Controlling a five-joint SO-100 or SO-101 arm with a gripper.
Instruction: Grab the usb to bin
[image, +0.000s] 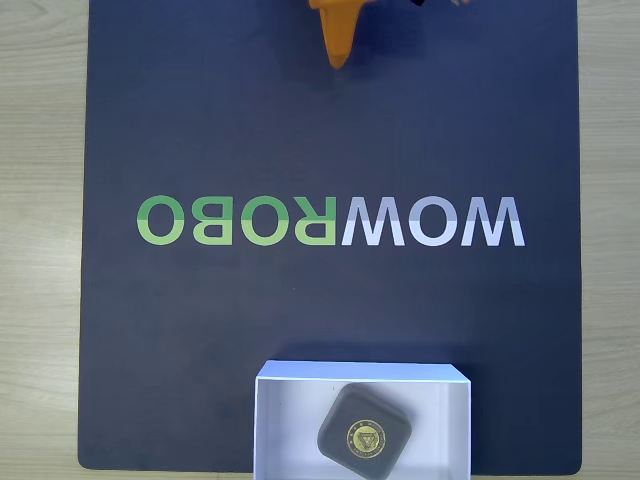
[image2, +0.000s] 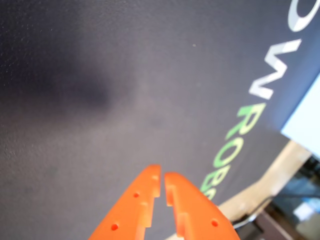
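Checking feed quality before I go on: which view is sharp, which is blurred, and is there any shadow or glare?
Fixed view: evenly lit, sharp; the usb emblem reads clearly inside the bin, no glare. Wrist view: soft overall, the pincer tips blurred, the mat lettering fuzzy, a dark diffuse shadow on the mat at upper left.

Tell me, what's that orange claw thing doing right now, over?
Orange two-finger gripper shut, empty, over the dark mat. Small dark grey case with yellow emblem lying inside the shallow white box. Nothing in the way.

Wooden table (image: 40, 200), dark mat (image: 200, 120), bin (image: 290, 420)
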